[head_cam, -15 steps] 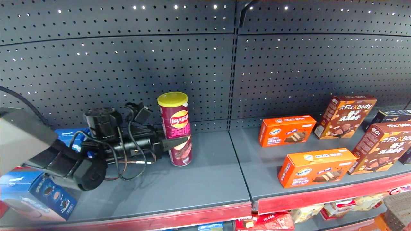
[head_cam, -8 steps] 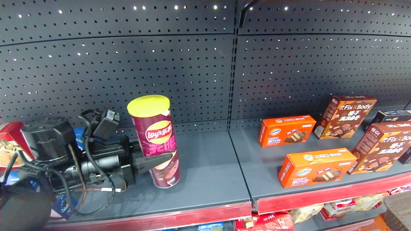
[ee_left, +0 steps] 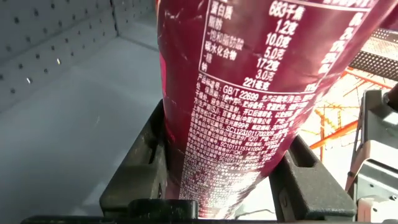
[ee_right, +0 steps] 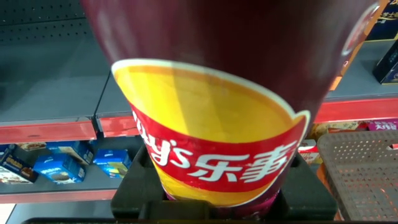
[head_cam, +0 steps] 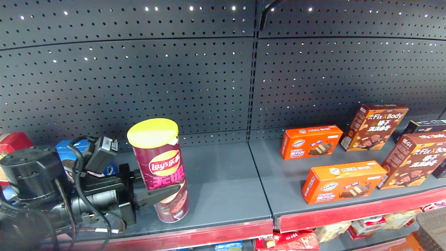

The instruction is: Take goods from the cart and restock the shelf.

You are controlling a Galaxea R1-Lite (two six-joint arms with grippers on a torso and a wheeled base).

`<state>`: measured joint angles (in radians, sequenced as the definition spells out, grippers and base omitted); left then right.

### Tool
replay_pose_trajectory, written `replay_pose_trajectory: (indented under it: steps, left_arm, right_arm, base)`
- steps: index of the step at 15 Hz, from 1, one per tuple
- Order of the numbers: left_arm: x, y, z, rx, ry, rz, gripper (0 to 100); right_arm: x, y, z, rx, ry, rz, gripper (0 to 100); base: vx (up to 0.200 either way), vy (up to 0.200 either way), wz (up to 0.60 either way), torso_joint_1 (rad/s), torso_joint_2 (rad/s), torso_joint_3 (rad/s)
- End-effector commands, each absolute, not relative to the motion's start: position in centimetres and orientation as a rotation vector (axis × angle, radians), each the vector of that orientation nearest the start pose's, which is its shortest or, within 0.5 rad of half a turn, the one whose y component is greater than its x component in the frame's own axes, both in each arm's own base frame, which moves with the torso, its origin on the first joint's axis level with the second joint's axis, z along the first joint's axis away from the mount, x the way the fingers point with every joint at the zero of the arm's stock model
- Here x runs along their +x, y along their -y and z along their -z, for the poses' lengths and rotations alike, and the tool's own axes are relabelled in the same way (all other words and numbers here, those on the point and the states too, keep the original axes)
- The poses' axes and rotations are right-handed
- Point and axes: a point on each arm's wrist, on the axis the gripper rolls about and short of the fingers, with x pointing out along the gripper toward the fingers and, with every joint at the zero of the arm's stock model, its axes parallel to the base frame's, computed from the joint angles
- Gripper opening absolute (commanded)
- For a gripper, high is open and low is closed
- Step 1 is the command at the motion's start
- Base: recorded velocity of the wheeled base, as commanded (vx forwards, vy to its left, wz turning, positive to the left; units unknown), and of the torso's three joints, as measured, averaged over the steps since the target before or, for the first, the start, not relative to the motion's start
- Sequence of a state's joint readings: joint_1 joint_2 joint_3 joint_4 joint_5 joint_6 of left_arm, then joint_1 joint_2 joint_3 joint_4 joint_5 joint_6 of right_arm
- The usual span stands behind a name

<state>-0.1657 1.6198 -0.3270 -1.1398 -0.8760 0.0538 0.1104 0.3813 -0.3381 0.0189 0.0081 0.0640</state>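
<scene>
A maroon chips can (head_cam: 161, 170) with a yellow lid stands slightly tilted near the front edge of the grey shelf (head_cam: 223, 188), left section. My left gripper (head_cam: 158, 197) is shut on its lower half from the left; the same can (ee_left: 249, 93) sits between the dark fingers (ee_left: 140, 168) in the left wrist view. Whether its base touches the shelf I cannot tell. In the right wrist view a second chips can (ee_right: 217, 124) of the same kind rests in my right gripper (ee_right: 217, 196), shut on it, in front of lower shelves.
Two orange boxes (head_cam: 343, 181) and brown boxes (head_cam: 379, 125) lie on the right shelf section. Blue cookie boxes (head_cam: 68, 155) and a red box (head_cam: 12, 141) sit behind my left arm. A pegboard wall backs the shelf. A mesh basket (head_cam: 432, 226) is at lower right.
My left gripper has drawn back from deep on the shelf toward the front left, carrying the chips can with it. The boxes on the right have not moved.
</scene>
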Motion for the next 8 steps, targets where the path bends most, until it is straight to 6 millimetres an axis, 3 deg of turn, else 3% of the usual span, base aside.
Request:
replay_pose_trajectory:
  steps: [1,8]
  left_arm:
    - [23.1,5.6,-12.8,-0.020,-0.161,1.043,0]
    - [25.6,6.2,-10.9,-0.030,-0.205,1.038,0]
  right_arm:
    - [0.2,0.0,-17.3,0.061,-0.065,-0.116,0]
    - [0.2,0.0,-17.3,0.061,-0.068,-0.119,0]
  base:
    - [0.000,0.000,0.00,0.000,0.00,0.000]
    - [0.000,0.000,0.00,0.000,0.00,0.000]
